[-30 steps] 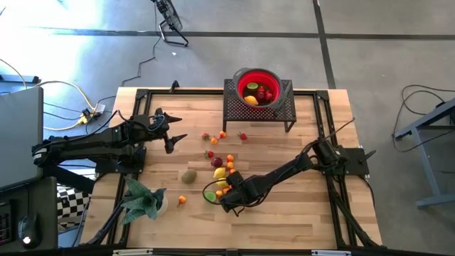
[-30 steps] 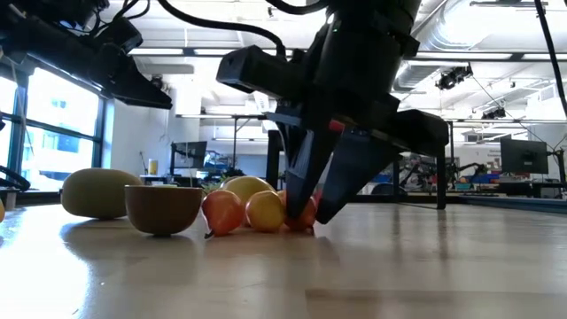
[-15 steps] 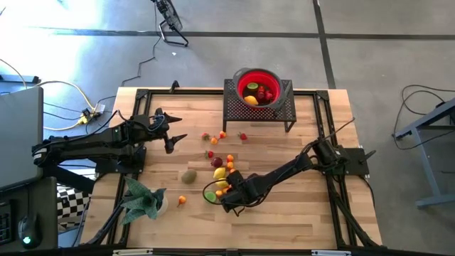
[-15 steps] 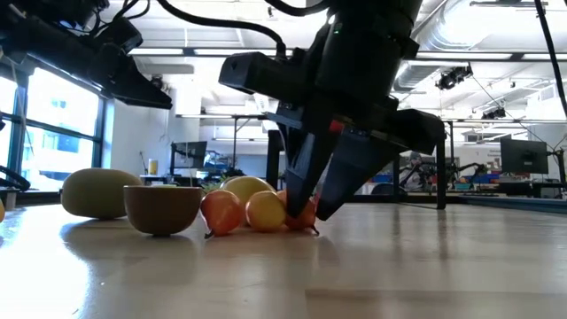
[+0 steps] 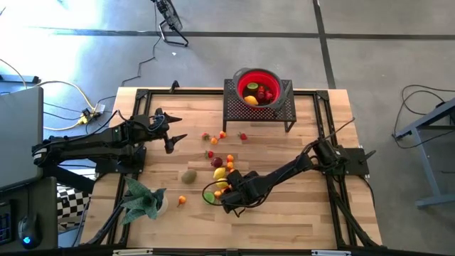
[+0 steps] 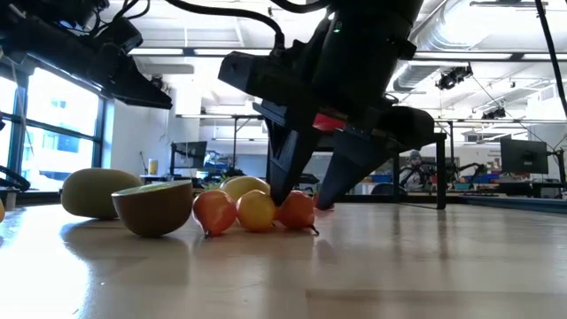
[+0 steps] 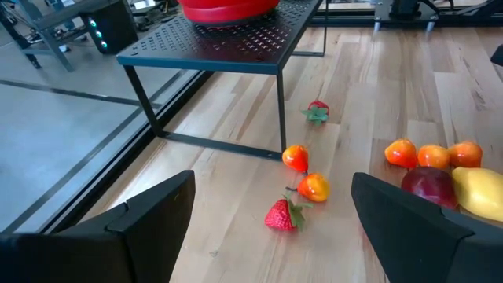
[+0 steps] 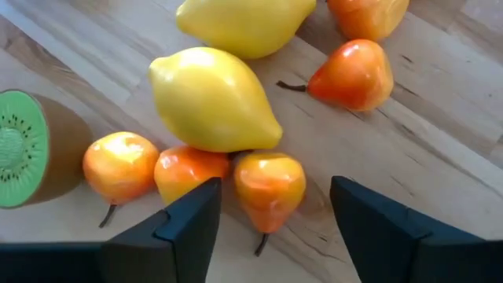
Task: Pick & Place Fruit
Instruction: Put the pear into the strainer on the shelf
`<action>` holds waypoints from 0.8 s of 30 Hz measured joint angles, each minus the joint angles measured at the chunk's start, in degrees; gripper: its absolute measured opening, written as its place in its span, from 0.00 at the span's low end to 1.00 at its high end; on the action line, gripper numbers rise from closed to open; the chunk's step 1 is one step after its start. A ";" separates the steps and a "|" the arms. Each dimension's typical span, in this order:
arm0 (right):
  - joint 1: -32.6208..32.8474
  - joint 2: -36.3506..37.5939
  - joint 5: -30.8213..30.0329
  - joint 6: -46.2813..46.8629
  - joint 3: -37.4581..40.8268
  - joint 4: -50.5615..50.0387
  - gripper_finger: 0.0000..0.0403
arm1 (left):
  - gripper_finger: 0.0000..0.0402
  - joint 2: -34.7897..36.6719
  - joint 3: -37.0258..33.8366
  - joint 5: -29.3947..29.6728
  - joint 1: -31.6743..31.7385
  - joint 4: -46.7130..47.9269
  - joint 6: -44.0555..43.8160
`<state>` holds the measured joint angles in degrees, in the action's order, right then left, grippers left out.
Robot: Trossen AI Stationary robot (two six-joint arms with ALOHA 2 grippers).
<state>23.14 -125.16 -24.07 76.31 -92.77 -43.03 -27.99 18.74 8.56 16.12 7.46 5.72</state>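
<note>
No readable writing; right claw (image 8: 271, 228) wide around an orange fruit (image 8: 269, 187); left claw (image 7: 271, 228) wide.

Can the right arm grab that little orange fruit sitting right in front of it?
Probably yes. The right gripper is down at the table with its jaws open either side of the small orange fruit. A lemon and another orange fruit crowd close, so it might bump them.
</note>
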 joint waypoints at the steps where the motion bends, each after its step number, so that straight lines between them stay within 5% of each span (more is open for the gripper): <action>1: -0.02 0.00 0.00 -0.02 0.00 0.04 0.58 | 0.84 0.01 0.00 -0.01 0.00 0.00 0.00; 24: 0.14 -2.19 -0.65 -0.26 -0.04 3.47 0.54 | 0.84 0.02 0.02 0.00 0.00 0.00 0.00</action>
<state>23.27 -127.36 -24.72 76.06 -92.82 -39.56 -27.97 18.76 8.56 16.12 7.46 5.72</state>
